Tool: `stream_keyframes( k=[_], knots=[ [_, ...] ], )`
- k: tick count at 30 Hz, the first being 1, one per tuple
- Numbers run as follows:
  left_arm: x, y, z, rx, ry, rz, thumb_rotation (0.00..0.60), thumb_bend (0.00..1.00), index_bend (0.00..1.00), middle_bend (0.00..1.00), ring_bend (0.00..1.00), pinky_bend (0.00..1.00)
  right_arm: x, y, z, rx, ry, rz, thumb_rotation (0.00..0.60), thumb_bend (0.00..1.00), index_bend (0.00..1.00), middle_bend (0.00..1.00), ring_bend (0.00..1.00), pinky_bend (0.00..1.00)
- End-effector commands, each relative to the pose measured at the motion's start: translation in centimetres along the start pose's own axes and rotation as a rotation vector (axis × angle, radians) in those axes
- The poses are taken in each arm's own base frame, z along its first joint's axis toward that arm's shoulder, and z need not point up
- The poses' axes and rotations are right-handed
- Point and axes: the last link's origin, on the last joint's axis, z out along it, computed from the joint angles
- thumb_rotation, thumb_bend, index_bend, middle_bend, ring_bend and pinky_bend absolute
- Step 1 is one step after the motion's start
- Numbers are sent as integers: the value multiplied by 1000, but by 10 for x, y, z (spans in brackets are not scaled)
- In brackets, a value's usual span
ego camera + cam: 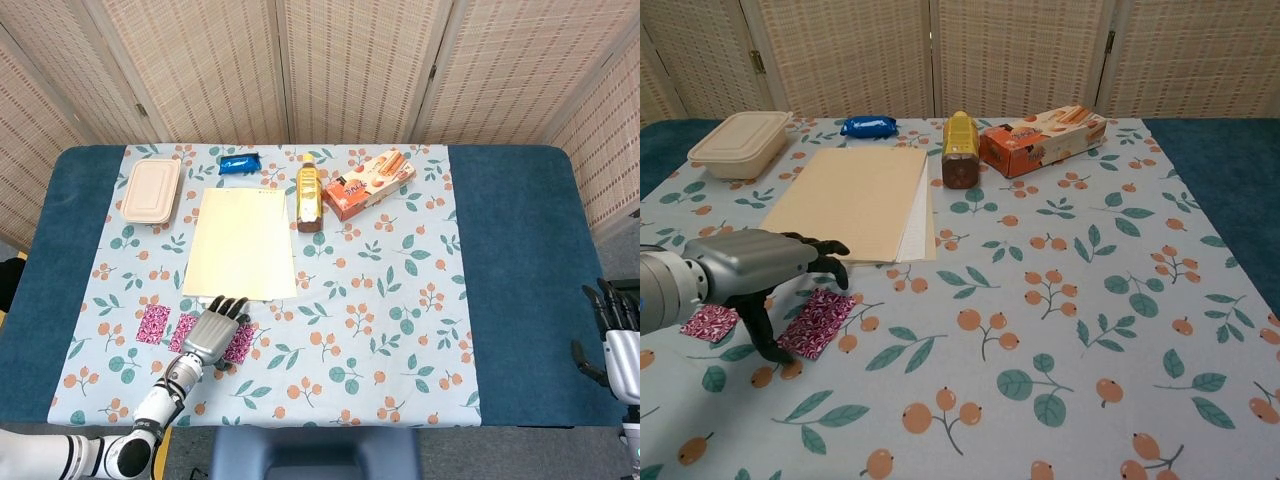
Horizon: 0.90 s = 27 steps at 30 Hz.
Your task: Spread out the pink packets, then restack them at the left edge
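Three pink patterned packets lie side by side on the floral cloth near the front left: one [153, 323] at the left, one [184, 331] partly under my left hand [215, 330], and one [241, 344] just right of it. The chest view shows two packets [710, 322] [820, 320] with my left hand [760, 268] hovering low over the gap, fingers spread, thumb pointing down to the cloth, holding nothing. My right hand [612, 340] hangs off the table's right edge with its fingers extended and nothing in it.
A cream paper folder [242, 242] lies just behind the packets. Along the back stand a beige lidded box [153, 189], a blue wrapper [239, 163], a yellow bottle [309, 192] and an orange biscuit carton [369, 183]. Blue table borders [60, 280] flank the cloth.
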Motion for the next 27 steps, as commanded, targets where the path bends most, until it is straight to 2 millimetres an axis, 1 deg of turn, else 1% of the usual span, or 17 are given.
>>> stream_keyframes(
  k=[1, 11, 19, 27],
  knots=[
    [0, 0, 1, 4, -3, -1, 600, 104, 247, 0, 0, 0, 0, 0, 0, -1, 2, 1, 600, 452, 5, 10, 0, 0],
    [0, 1, 4, 12, -6, -6, 600, 118, 280, 0, 0, 0, 0, 3, -2, -7, 2, 5, 600, 452, 5, 10, 0, 0],
    [-2, 0, 6, 20, -10, -7, 600, 123, 283, 0, 0, 0, 0, 4, -2, -9, 2, 6, 600, 453, 5, 11, 0, 0],
    [-2, -1, 7, 22, 0, -19, 600, 138, 335, 0, 0, 0, -1, 3, -2, -9, 1, 7, 600, 453, 5, 11, 0, 0]
  ],
)
